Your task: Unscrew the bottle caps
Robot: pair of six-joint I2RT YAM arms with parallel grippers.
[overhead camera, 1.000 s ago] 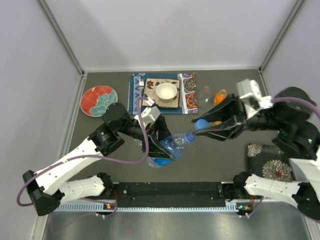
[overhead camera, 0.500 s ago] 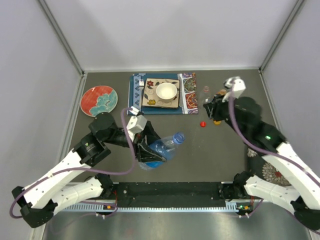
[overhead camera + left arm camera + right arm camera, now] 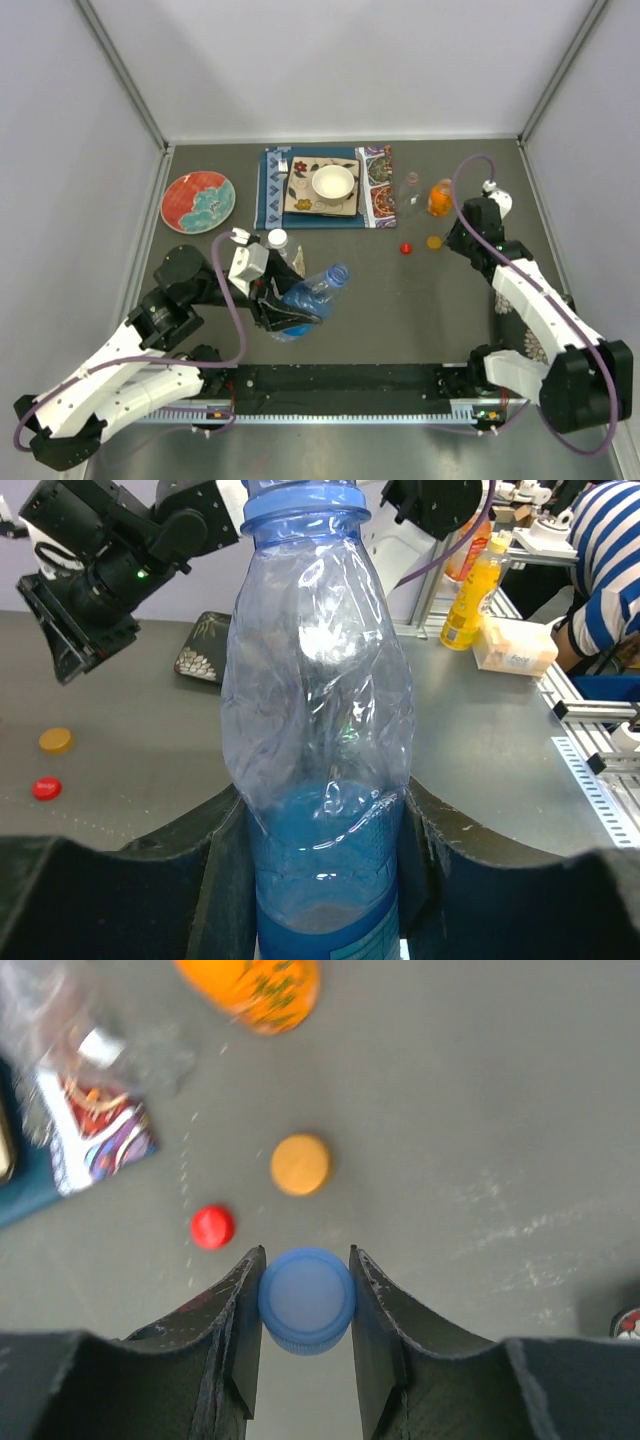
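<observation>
From above, the left gripper (image 3: 288,306) is clamped on the lower body of a crumpled blue-tinted plastic bottle (image 3: 318,288), which leans at the table's near left with its uncapped neck pointing right. A round white plastic cap (image 3: 277,238) shows just beside that gripper. A small round red plastic cap (image 3: 406,248) and a small round orange plastic cap (image 3: 434,241) lie on the grey table (image 3: 400,320), near a squat orange bottle (image 3: 440,197) and a slim clear bottle (image 3: 409,190); the right arm (image 3: 525,295) reaches there. In the left wrist view, 2 fingers (image 3: 215,880) press the blue-tinted bottle's sides. In the right wrist view, the right gripper (image 3: 305,1256) pinches a round blue plastic cap (image 3: 307,1305), close to the 2 loose caps.
</observation>
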